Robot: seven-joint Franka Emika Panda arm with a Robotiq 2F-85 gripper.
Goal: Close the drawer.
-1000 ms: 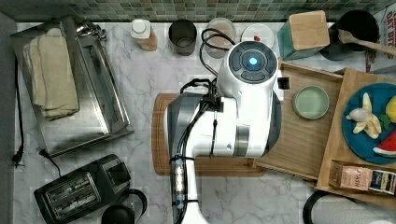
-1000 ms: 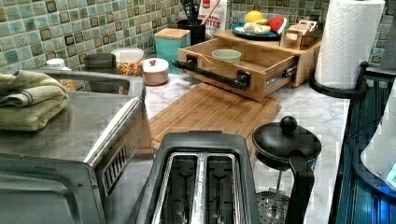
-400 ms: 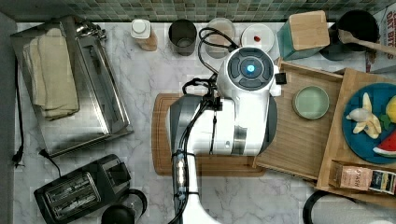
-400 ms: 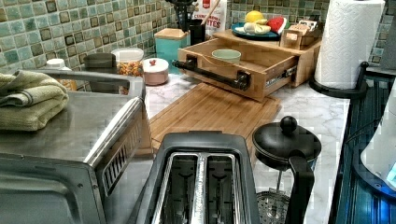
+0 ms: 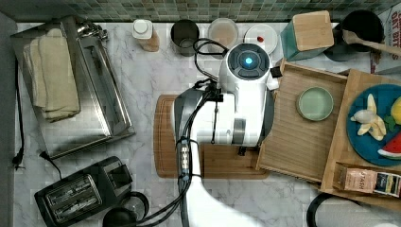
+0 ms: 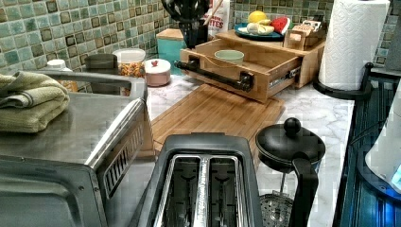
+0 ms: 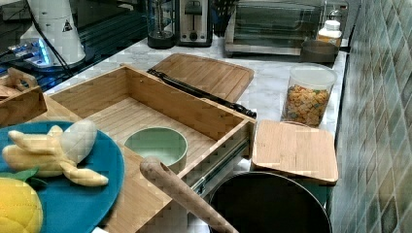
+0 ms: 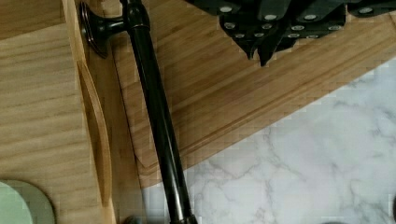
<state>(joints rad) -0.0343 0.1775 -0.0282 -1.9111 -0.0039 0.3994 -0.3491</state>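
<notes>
Over the last second the arm (image 5: pixel 236 109) has moved mainly downward, and the drawer (image 5: pixel 293 142) has not moved at all. It stands pulled well out of its stand, so the closing push has apparently not begun.

The marble counter (image 8: pixel 303 163) spreads out below and past the claw (image 8: pixel 261 46). The wooden cutting board (image 8: pixel 210 93) lies directly beneath the claw, which hangs over it without touching it. The drawer sits to one side of the claw, on the far side of its own handle, with its front wall facing the claw. The black bar handle (image 8: pixel 154 112) runs along that front, near the claw but clearly apart from it, with bare board showing between them. A pale green bowl (image 5: pixel 315 103) rests inside the drawer, farther from the claw than the handle is.

The claw is pressed together; it grips nothing.

The descent looks like lining up rather than pushing. The next move likely calls for bringing the claw against the handle or the front wall and pressing squarely toward the stand, since an off-centre push could skew the drawer on its slides.
</notes>
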